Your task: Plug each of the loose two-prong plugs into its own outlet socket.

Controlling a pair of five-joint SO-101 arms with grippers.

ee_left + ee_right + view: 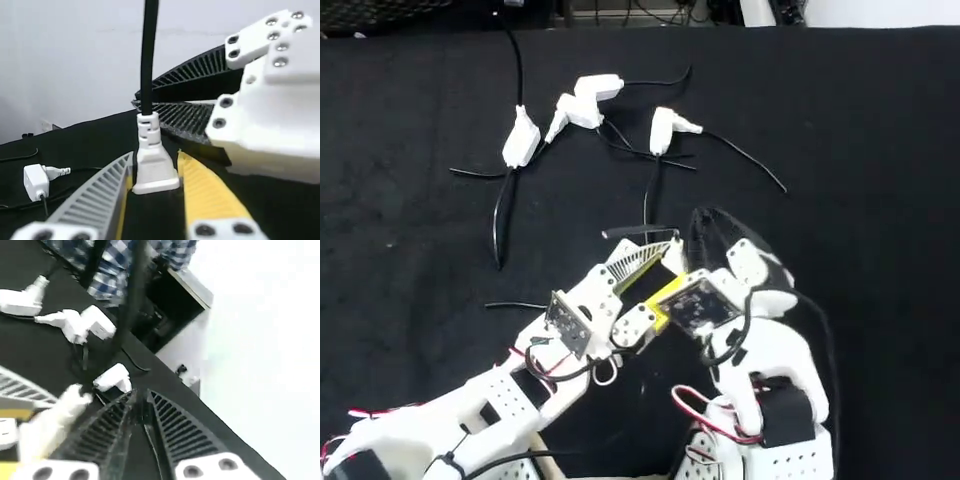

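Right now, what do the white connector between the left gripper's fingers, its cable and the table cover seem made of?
White connector: hard moulded plastic, smooth, slightly glossy, with a ribbed strain relief. Cable: likely rubber or PVC sheath, matte black. Table cover: seemingly black cloth or felt, dull, without reflections.

White arms (490,400); ribbed grey-and-yellow left pincer (155,159), black right pincer (141,396).

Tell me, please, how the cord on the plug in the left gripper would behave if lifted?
The cord is thin, and similar ones curl loosely across the table, but this one stands up by itself, so probably fairly stiff. The plug looks like hard plastic: likely light and stiff.
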